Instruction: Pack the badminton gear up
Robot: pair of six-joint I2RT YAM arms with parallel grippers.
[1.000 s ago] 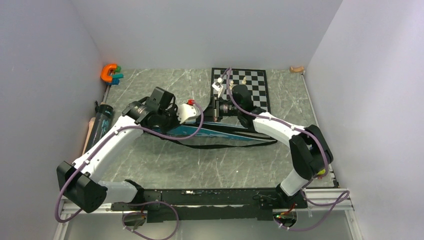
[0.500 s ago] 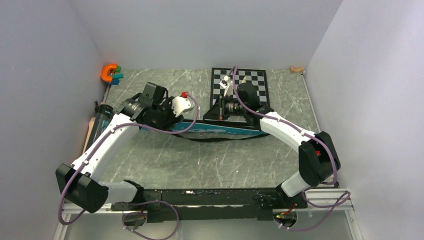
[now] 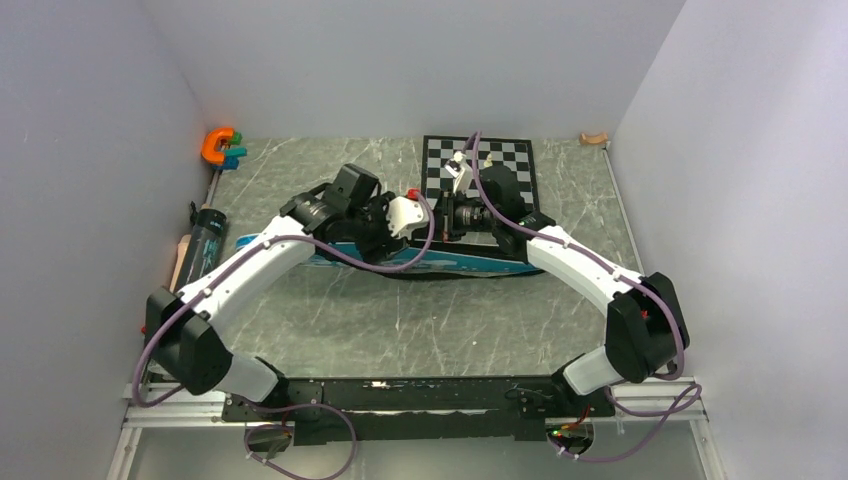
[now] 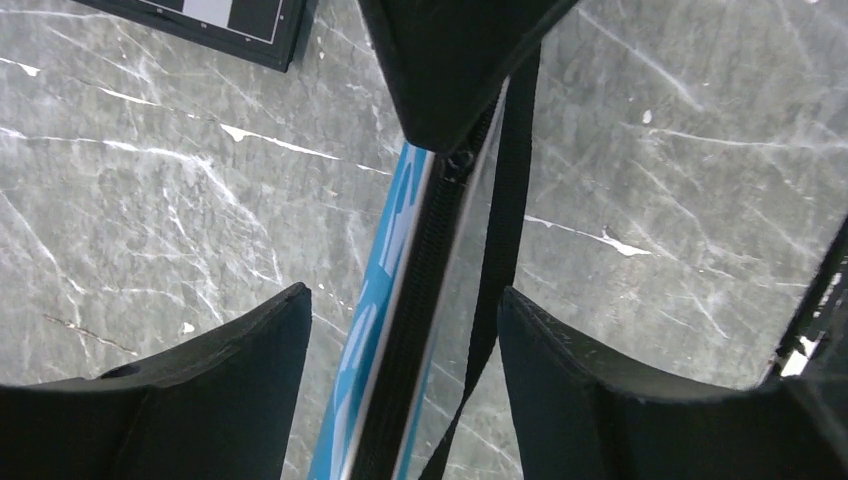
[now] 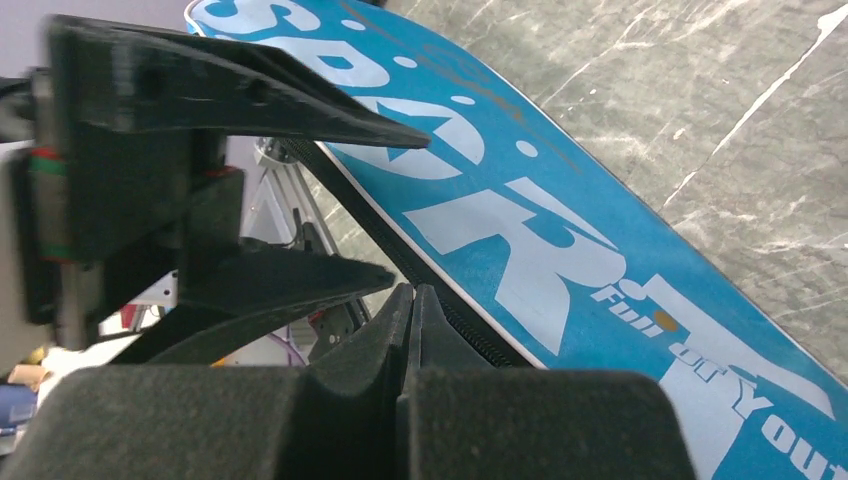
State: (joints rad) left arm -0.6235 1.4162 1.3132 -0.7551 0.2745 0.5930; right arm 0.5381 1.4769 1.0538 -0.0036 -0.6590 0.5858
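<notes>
Zipping the bag [image 5: 560, 230] seemed the step in hand; the right gripper [image 5: 410, 300] was pinched together on the zipper [image 4: 440, 220]; the left gripper [image 4: 405, 305] straddled it, fingers apart; next, it probably needed to clamp the edge.

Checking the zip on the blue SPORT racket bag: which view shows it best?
Left wrist: the black zip runs between the left gripper's open fingers. Right wrist shows a short stretch beside lettering; top external, arms hide it.

place: robot lab enclosure | signs: bare white walls [image 3: 400, 60]; marble-look tabletop [image 3: 400, 325]; aluminium mounting rail [image 3: 660, 392]
</notes>
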